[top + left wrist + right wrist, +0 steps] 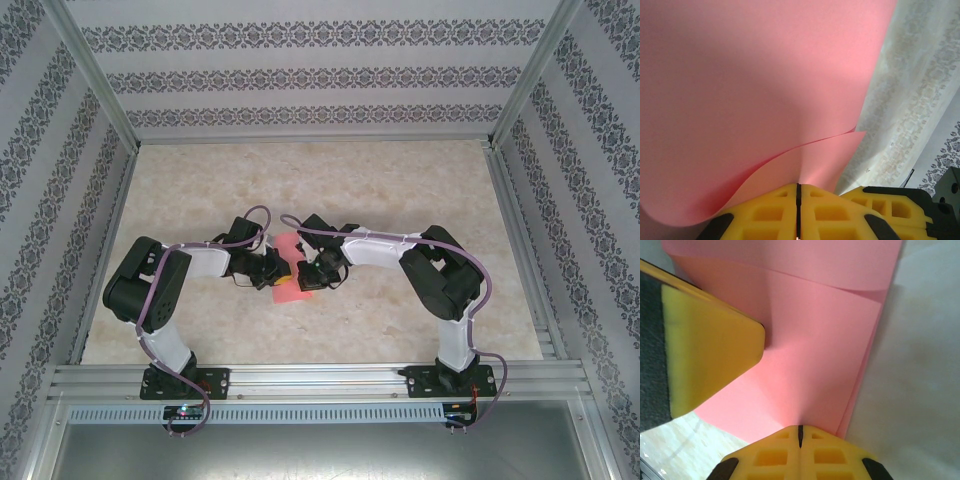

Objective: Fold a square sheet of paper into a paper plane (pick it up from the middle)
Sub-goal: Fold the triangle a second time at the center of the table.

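Left wrist: left claw (798, 187) clamps folded sheet (765, 90); right claw (800, 430) too; sheet still on table.

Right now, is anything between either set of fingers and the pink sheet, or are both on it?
Nothing visible stands in the way. The left fingers and the right fingers are each shut directly on the pink sheet, which lies partly folded on the table between the two arms.
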`<act>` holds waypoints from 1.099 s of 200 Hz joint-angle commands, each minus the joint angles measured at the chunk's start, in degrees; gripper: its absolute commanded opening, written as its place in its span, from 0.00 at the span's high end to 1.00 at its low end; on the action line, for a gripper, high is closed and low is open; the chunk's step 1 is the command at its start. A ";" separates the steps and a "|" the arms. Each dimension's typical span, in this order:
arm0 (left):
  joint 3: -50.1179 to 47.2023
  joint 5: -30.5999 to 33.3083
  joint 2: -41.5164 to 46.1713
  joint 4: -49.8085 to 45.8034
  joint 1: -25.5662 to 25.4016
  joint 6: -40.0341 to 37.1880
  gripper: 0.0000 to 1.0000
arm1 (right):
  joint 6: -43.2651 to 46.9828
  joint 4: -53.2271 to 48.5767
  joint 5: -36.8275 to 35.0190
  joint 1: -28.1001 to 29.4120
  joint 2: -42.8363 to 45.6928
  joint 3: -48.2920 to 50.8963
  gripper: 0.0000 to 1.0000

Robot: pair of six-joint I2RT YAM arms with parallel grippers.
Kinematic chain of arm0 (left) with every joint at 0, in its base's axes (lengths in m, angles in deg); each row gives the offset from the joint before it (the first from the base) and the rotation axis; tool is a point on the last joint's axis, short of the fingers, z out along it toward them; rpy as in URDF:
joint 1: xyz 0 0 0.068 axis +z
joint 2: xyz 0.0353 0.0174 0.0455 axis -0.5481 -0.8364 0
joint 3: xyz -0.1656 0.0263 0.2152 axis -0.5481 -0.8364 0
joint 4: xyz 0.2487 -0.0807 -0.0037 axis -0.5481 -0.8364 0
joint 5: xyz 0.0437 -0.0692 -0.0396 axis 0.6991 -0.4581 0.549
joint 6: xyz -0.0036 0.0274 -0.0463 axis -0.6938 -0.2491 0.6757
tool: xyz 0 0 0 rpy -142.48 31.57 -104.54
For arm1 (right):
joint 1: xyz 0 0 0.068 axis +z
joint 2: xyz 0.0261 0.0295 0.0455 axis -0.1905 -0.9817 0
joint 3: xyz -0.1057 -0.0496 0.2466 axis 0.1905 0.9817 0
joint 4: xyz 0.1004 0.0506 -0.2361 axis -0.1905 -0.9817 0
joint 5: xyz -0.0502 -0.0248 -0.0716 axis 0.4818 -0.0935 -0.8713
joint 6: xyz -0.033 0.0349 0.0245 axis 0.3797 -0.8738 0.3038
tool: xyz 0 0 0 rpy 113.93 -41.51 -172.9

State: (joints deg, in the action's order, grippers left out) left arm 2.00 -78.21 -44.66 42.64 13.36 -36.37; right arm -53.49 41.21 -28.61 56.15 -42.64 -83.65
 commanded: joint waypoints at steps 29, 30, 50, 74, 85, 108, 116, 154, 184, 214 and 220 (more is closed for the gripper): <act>-2.49 7.26 -1.55 -6.25 -0.39 0.94 0.89 | 1.90 -2.90 -1.01 0.04 2.85 0.59 1.00; -2.47 7.26 -1.55 -6.25 -0.41 0.93 0.89 | 1.86 -2.73 -0.88 0.03 2.96 0.59 1.00; -2.48 7.26 -1.53 -6.24 -0.34 0.91 0.89 | 1.03 -0.10 1.47 0.34 4.47 0.38 1.00; -2.31 7.25 -1.64 -6.19 -0.38 0.92 0.90 | 0.63 -0.02 2.07 1.42 2.74 -0.62 1.00; -2.28 7.29 -1.64 -6.25 -0.34 0.96 0.90 | 0.13 0.13 2.03 1.42 1.66 -0.73 1.00; -2.38 7.43 -1.68 -6.25 -0.34 1.05 0.90 | -0.28 0.62 2.11 1.59 0.38 -0.88 1.00; -2.45 7.52 -1.64 -6.23 -0.36 1.16 0.90 | -0.17 0.54 2.09 1.59 0.04 -1.12 1.00; -2.83 8.27 -1.46 -6.07 -0.34 1.77 0.91 | 0.50 -1.74 -0.68 1.44 -0.95 -1.45 1.00; -2.89 8.75 -1.54 -6.16 -0.37 1.97 0.91 | 1.27 -3.21 -2.79 1.33 -0.73 -1.17 1.00; -2.70 9.05 -1.55 -6.50 -0.34 1.88 0.91 | 2.07 -4.17 -3.84 0.86 0.24 -0.99 1.00; -2.56 9.06 -1.53 -6.62 -0.34 1.78 0.91 | 2.20 -4.29 -3.82 0.79 0.42 -0.91 1.00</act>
State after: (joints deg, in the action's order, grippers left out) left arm 1.82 -77.53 -44.40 42.71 13.07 -35.30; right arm -53.03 40.78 -29.00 57.35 -42.86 -84.00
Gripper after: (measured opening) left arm 0.094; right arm 0.038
